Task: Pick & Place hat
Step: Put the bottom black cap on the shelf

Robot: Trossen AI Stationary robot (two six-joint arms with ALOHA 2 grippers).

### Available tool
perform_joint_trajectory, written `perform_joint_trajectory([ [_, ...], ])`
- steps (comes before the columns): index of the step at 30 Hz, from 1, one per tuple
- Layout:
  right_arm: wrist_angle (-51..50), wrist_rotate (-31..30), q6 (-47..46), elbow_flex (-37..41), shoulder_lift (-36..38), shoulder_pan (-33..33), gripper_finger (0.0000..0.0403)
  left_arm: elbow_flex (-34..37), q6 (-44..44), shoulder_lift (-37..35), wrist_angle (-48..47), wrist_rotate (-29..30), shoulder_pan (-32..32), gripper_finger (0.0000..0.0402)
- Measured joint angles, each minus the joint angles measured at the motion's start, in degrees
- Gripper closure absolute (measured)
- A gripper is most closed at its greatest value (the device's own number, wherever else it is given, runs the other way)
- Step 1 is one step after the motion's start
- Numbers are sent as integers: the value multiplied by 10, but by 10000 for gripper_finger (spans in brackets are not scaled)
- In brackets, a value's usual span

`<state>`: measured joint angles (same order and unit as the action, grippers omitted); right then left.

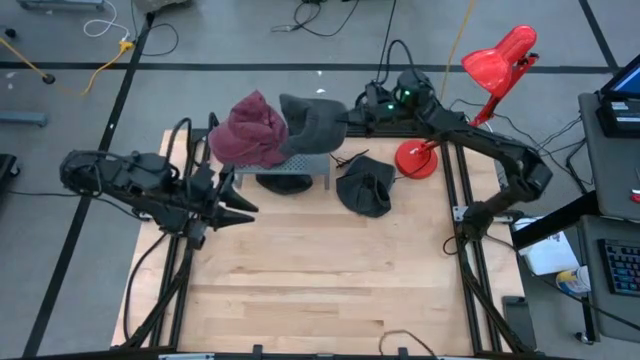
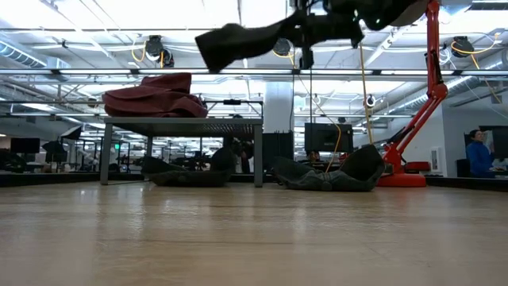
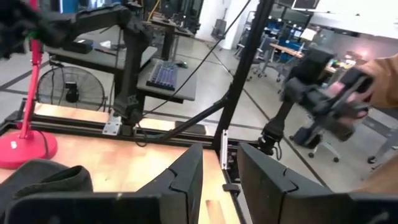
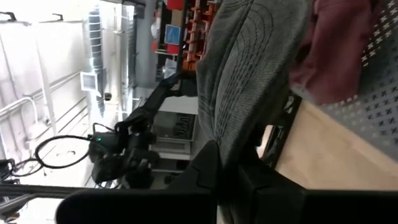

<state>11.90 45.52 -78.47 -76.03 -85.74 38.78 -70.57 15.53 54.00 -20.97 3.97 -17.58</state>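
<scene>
The right tool (image 1: 345, 122), clamped on the stiff, stitched grey hat (image 1: 310, 122) by its edge, holds it out ahead of the fingers.

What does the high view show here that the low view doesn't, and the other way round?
Only the high view shows the left gripper, empty over bare table left of the rack, and the red lamp's head. Only the low view shows the grey hat held clear above the rack top, and a person in the room behind. Both show the maroon hat on the metal rack, the dark hat on the table, and the right gripper shut on the grey hat.
</scene>
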Motion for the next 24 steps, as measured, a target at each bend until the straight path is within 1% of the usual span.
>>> perform_joint_trajectory([
  [2,17,13,0,0,-20,9,399,0,-2,-5,-2,0,-5,298],
  [5,39,13,4,0,-46,16,399,0,-2,-10,-4,0,-10,299],
  [15,165,29,-21,0,-150,20,399,0,-3,-16,-10,-11,-13,300],
  [19,170,39,-7,-1,-184,25,399,0,-3,-16,-13,-11,-13,300],
  [24,163,42,17,-1,-202,28,399,0,-3,-16,-13,-11,-13,300],
])
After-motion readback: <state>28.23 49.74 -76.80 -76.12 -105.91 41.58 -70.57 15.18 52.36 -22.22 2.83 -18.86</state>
